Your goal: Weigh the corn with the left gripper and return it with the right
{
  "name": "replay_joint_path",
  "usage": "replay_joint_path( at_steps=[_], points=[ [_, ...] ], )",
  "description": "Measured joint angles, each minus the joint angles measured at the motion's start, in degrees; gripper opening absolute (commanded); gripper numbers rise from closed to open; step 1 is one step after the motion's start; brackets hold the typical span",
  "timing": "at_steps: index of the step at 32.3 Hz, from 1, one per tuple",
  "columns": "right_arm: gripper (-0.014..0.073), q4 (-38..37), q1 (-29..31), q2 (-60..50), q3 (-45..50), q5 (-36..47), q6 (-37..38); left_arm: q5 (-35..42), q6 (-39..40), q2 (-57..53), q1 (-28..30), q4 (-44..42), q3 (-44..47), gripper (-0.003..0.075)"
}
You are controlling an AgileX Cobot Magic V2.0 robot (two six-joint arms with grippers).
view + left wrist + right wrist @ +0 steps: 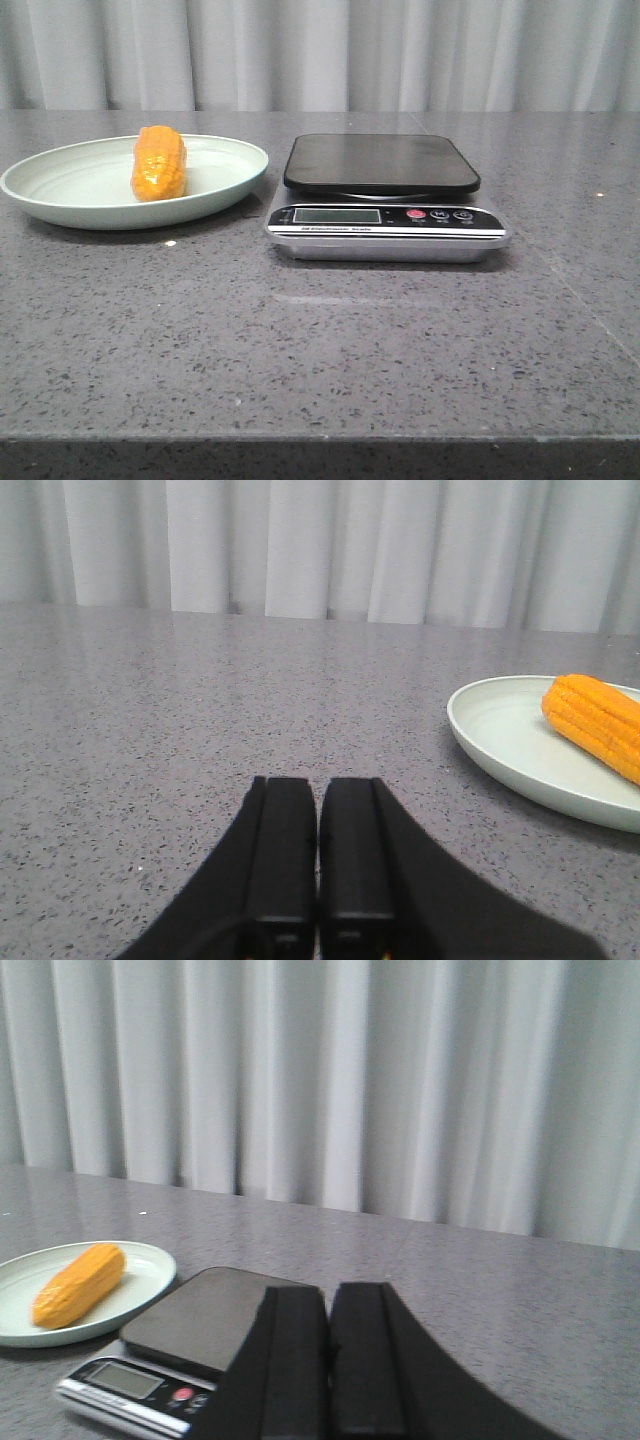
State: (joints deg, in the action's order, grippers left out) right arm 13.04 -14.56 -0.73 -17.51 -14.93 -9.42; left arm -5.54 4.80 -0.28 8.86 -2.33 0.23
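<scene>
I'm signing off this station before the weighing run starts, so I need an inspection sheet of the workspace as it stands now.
Surface: grey speckled stone table, dry and unmarked as far as seen.
Job's things: corn lying in the pale green plate; kitchen scale to the right of the plate, its black platform bare, display unreadable.
Clutter: nothing seen.
Hands: left hand low over the table, fingers together, holding nothing, plate off to one side of it; right hand near the scale, fingers together, holding nothing.
Cables: nothing seen.
Surroundings: pale pleated curtain behind the table.
</scene>
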Motion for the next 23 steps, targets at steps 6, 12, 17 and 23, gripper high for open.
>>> replay_joint_path(
  at_steps=[6,12,17,23],
  points=[
    [0.0139,-2.40,8.88,0.00,4.38,3.99,0.00,0.00,0.00,0.00,0.00,0.00,0.00,0.0133],
    [0.0139,-5.92,15.15,0.00,11.68,10.14,0.00,0.00,0.00,0.00,0.00,0.00,0.00,0.0133],
    [0.0139,-8.67,15.71,0.00,16.44,16.03,2.51,0.00,0.00,0.00,0.00,0.00,0.00,0.0133],
    [0.0139,-9.78,15.75,0.00,18.79,17.43,7.24,0.00,0.00,0.00,0.00,0.00,0.00,0.0133]
  ],
)
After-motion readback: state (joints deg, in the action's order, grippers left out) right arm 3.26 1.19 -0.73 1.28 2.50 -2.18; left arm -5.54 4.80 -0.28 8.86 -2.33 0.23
